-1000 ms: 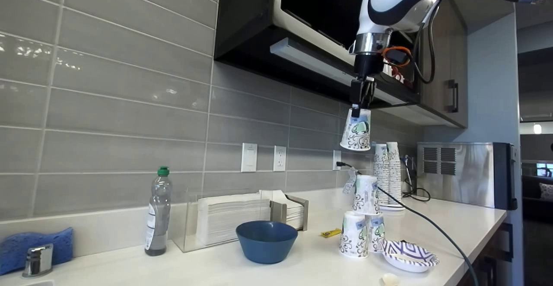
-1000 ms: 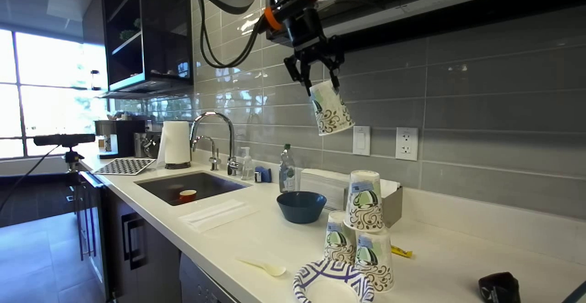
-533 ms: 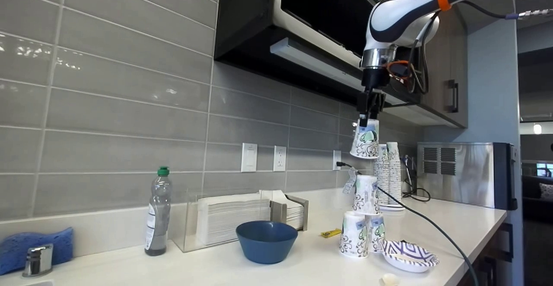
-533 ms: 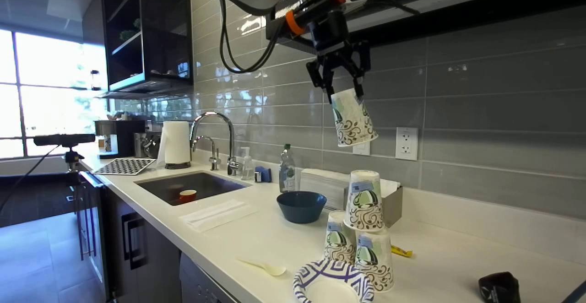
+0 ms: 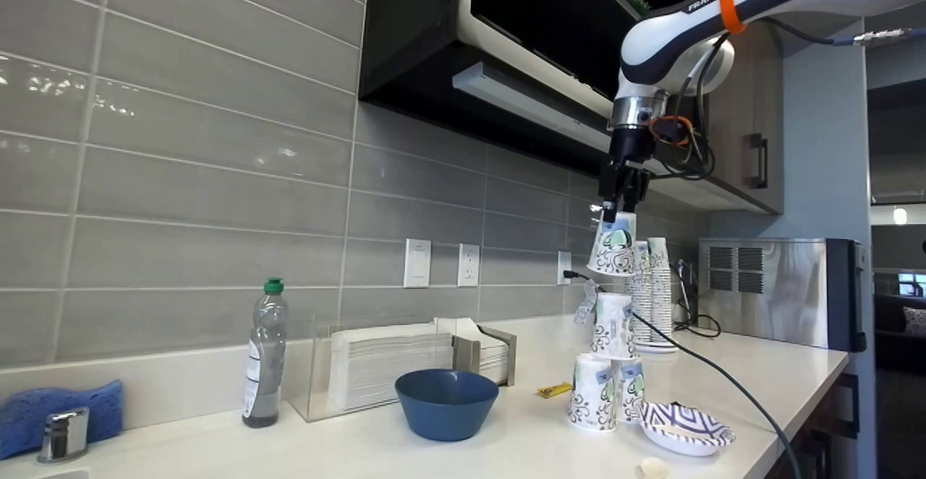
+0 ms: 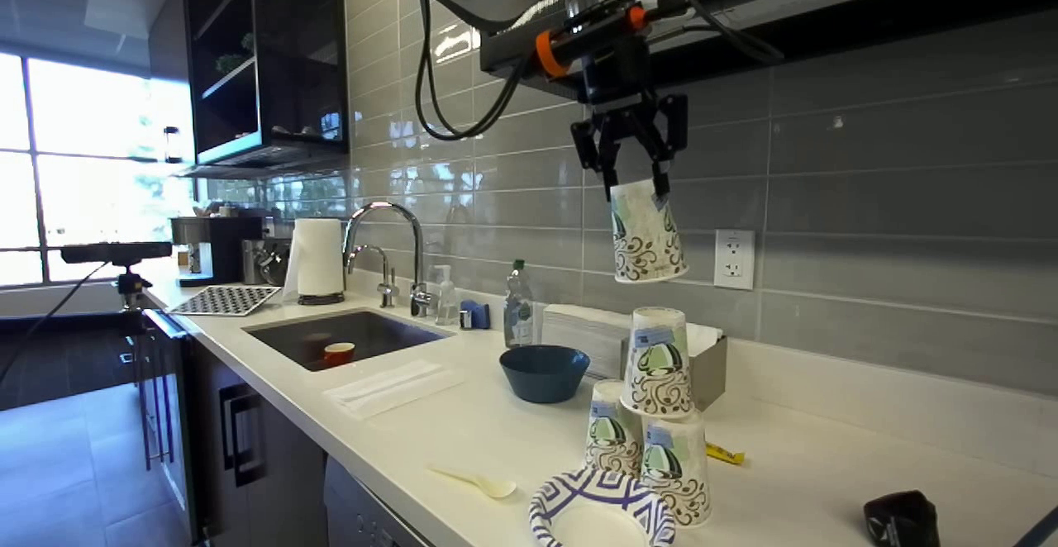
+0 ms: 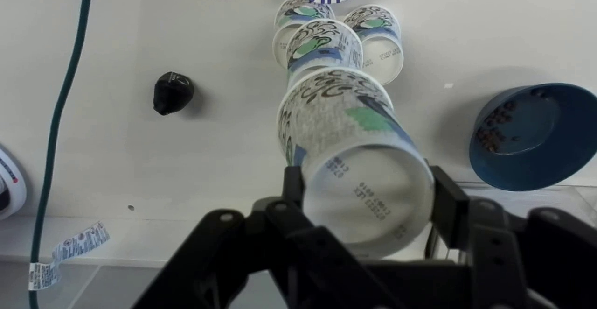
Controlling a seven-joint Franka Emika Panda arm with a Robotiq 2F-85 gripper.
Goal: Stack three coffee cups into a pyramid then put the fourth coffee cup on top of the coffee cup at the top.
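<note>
Lower than the claw (image 6: pixel 636 189), which pinches a tapered cup (image 6: pixel 649 237), only the wrist view shows brown pieces (image 7: pixel 489 139) inside the bowl (image 7: pixel 559 155).

Open air parted the held white swirl-printed paper cup (image 6: pixel 647 241) from the matching top cup (image 6: pixel 659 365). A blue-and-white patterned dish (image 6: pixel 602 522) crowded the lower cups (image 6: pixel 676 468); bare counter (image 6: pixel 517 439) separated them from the round dark-blue bowl (image 6: pixel 544 378).

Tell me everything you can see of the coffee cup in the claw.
The held coffee cup looks like paper, white with brown scrolls and green and blue patches; dark lettering marks its base. It is upside down, slightly tilted, rim lowest, above the pyramid's top cup but not touching it. The claw grips it on opposite sides near the base; nothing else touches it.
</note>
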